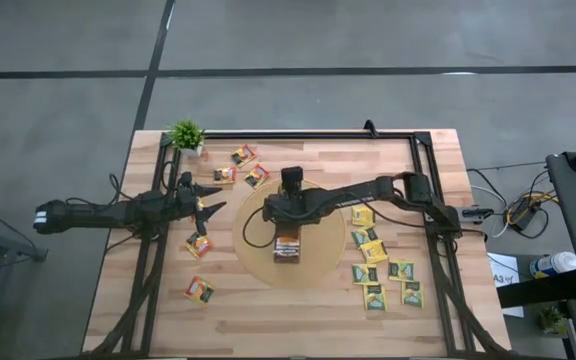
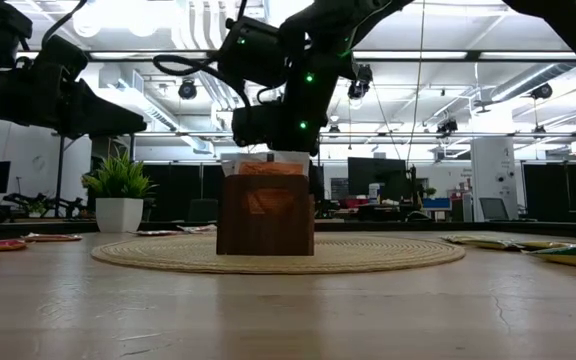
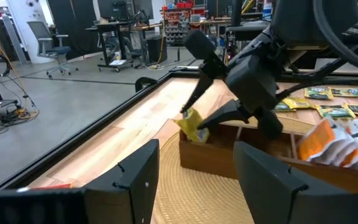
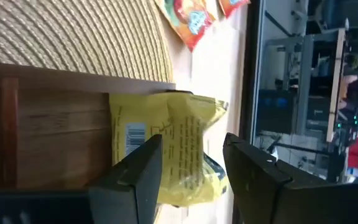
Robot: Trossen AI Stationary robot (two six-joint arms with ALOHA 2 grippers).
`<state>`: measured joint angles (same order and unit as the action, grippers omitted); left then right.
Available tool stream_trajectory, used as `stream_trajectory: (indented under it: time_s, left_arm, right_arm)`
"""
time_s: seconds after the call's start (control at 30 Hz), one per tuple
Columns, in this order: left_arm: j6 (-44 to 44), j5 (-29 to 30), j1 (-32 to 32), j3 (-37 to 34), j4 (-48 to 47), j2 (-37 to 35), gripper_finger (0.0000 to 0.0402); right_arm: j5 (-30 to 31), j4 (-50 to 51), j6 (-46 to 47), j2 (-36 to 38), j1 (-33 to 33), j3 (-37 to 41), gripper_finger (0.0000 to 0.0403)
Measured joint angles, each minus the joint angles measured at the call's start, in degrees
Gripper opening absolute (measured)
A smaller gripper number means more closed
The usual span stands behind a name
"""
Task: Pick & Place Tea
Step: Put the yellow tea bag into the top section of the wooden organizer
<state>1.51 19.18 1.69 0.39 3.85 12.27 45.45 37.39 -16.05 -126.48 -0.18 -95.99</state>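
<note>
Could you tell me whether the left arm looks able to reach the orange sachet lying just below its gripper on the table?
Probably yes. The left gripper hangs open just above the orange sachet, with bare table between them; the right gripper is busy over the brown box.

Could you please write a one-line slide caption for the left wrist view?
Right tool lowers a yellow tea sachet into the end compartment of the wooden box on the woven mat.

Nothing here can actually be read — the yellow sachet (image 4: 173,149) carries a barcode and lines of small print, but no word or number on it comes out legibly.
</note>
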Motion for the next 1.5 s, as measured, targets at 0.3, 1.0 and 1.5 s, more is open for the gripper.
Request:
stream_trajectory:
  time_s: [0.3, 1.0, 1.5]
  left_arm:
    - [0.01, 0.0, 0.01, 0.01, -0.01, -0.02, 0.0202]
    - [0.01, 0.0, 0.07, 0.01, 0.01, -0.02, 0.0202]
    - [0.01, 0.0, 0.04, -0.01, 0.01, -0.02, 0.0202]
  right_arm:
    - [-0.46, -0.17, 2.36, 2.17, 1.12, 0.1, 0.0166]
    - [-27.06, -27.39, -0.63, 27.65, -3.52, 26.11, 0.0166]
    - [-74.47, -64.37, 3.33, 46.55, -13.97, 56.22, 0.0166]
